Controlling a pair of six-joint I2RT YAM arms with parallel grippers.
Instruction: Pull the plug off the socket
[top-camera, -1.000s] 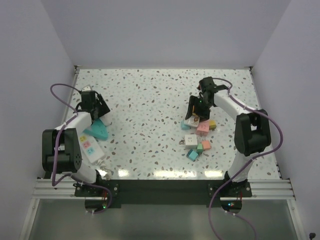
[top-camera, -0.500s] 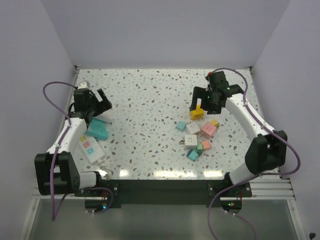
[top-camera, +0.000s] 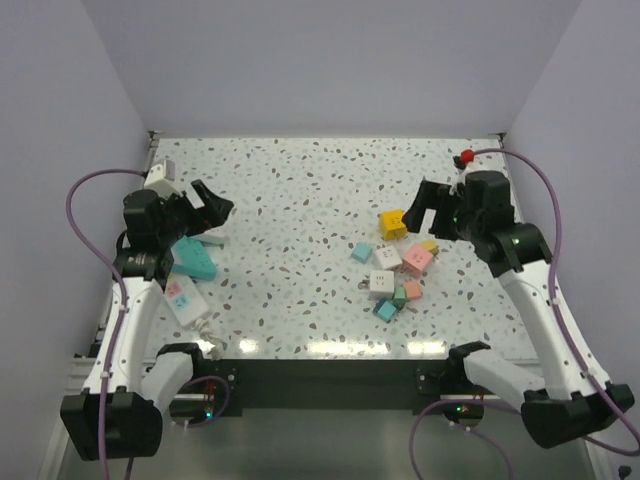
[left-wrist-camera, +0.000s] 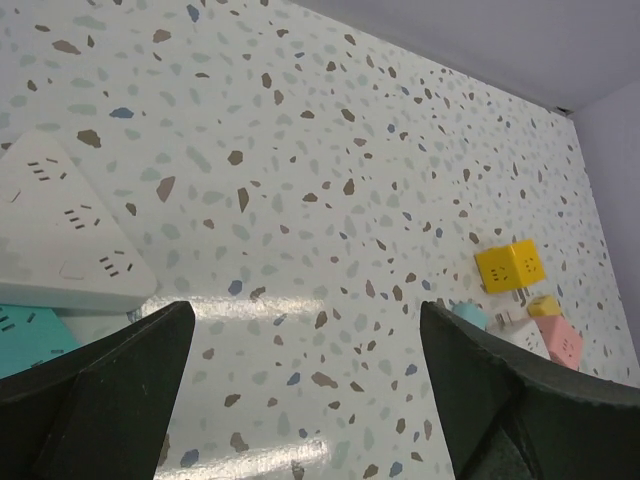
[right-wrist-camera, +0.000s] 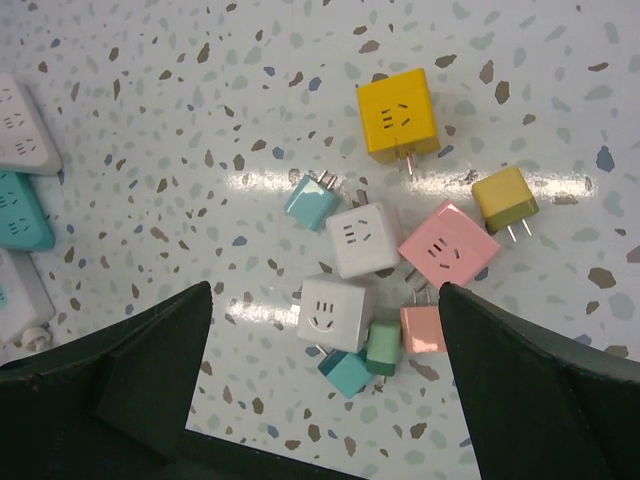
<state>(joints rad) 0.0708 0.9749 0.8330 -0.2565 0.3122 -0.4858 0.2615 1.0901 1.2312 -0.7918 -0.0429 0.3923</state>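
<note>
A yellow cube plug lies alone on the table, also in the right wrist view with its prongs showing. Just below it is a cluster of loose cube plugs: white, pink, teal and others. My right gripper is open and empty, raised above the table right of the yellow cube; its fingers frame the cluster from above. My left gripper is open and empty, held above the socket strips at the left, with its fingers wide apart.
A white socket strip and a teal one lie at the left edge, with a white strip with coloured patches nearer the front. Purple cables loop beside both arms. Walls enclose the table on three sides.
My right gripper has let go of the yellow cube, leaving it on the table, and has risen and moved right. My left arm has lifted.
</note>
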